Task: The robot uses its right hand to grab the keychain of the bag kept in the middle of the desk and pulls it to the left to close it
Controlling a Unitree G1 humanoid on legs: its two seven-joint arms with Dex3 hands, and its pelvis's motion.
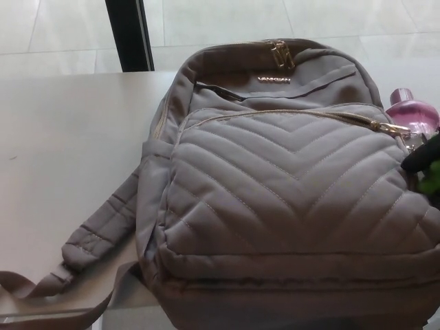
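I see an office-like room: a pale desk [69, 151] left of the right hand [425, 159], with glossy floor tiles [220, 27] and a black post [130, 34] beyond it.

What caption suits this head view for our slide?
Taupe quilted fabric backpack on pale desk; black right hand near its gold zip pull.

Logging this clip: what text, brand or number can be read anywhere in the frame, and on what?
Gold brand lettering on the upper panel of the backpack: too small and blurred to read.
Pink bottle: no text visible.
No other writing shows.
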